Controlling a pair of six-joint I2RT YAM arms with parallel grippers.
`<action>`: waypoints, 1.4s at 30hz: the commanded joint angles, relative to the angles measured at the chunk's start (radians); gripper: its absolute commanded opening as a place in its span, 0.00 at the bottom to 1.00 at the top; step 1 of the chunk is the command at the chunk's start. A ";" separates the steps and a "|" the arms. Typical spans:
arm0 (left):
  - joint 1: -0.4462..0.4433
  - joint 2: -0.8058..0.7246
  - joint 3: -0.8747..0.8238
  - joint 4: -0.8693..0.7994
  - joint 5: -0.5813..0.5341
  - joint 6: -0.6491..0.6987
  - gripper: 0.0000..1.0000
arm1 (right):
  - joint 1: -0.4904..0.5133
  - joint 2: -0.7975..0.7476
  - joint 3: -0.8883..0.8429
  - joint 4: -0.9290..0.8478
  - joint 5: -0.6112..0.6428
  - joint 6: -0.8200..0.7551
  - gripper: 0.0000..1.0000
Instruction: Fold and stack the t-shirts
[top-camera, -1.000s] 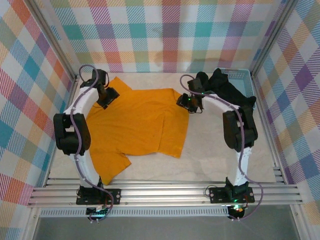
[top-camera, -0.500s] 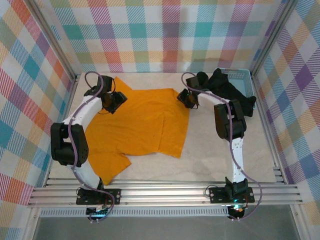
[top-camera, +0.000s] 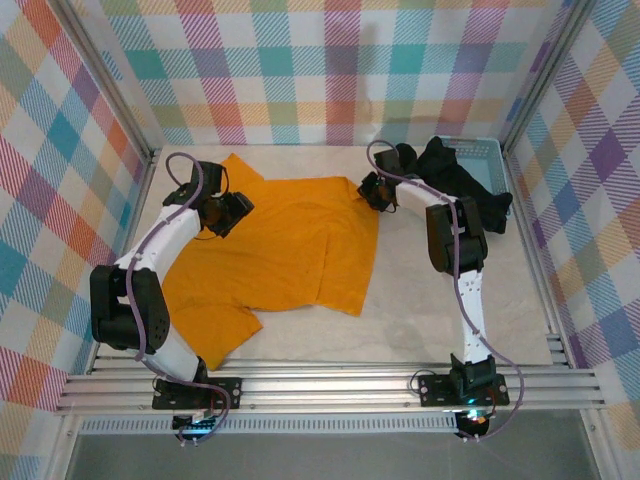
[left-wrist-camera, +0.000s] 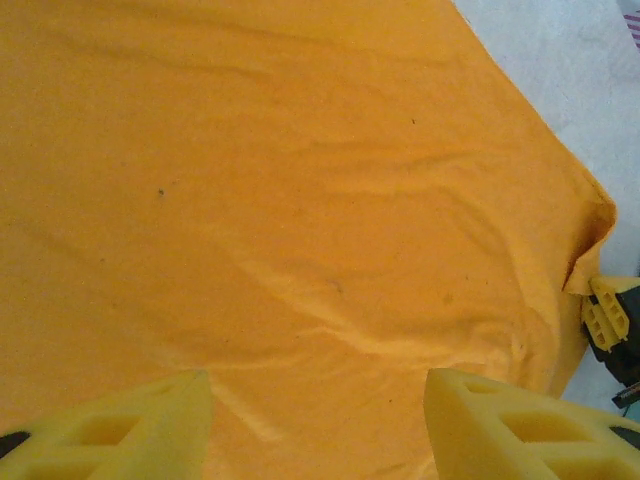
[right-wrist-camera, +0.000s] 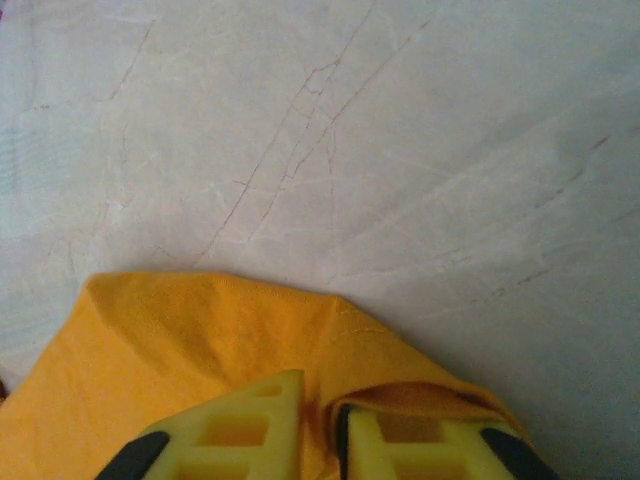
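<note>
**Item 1. Left claw** (top-camera: 232, 208). It sits over the far left part of the worktop (top-camera: 430, 300), above the orange t-shirt's upper left area. In the left wrist view (left-wrist-camera: 315, 400) its two yellow fingers (left-wrist-camera: 130, 420) stand wide apart, released, with nothing between them. Flat orange cloth lies beneath and ahead of them.

**Item 2. Orange t-shirt** (top-camera: 290, 245). It is spread on the worktop left of centre.
- One sleeve points to the far left corner and another lies crumpled at the near left.
- The right edge runs down the middle of the worktop.
- In the left wrist view the cloth (left-wrist-camera: 300, 200) is mostly smooth with low wrinkles. Its far corner curls up against one yellow finger (left-wrist-camera: 603, 320) of the right claw.

**Item 3. Right claw** (top-camera: 372, 190). It is at the t-shirt's far right corner.
- In the right wrist view (right-wrist-camera: 320, 405) the fingers are nearly together, with only a thin slit between them.
- They are clenched on a raised fold of the orange cloth (right-wrist-camera: 200, 340) at the very corner.
- A lip of fabric bulges over the right-hand finger (right-wrist-camera: 430, 440).
- Bare pale worktop (right-wrist-camera: 350, 150) lies beyond the corner.

**Item 4. Black t-shirts** (top-camera: 455, 180). They are heaped at the far right, spilling over the near rim of the basket and apart from the orange one.

**Item 5. Light blue basket** (top-camera: 488, 148). It stands in the far right corner under the black heap.
</note>
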 joint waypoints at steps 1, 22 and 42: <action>-0.007 -0.027 -0.005 -0.005 0.008 0.017 0.58 | -0.001 -0.004 0.035 0.003 0.000 0.033 0.07; -0.005 0.049 0.028 -0.025 0.009 0.056 0.57 | -0.138 0.155 0.327 0.110 -0.096 0.451 0.38; -0.333 0.301 -0.061 0.120 0.078 -0.152 0.55 | -0.031 0.094 0.271 -0.104 -0.075 0.206 0.58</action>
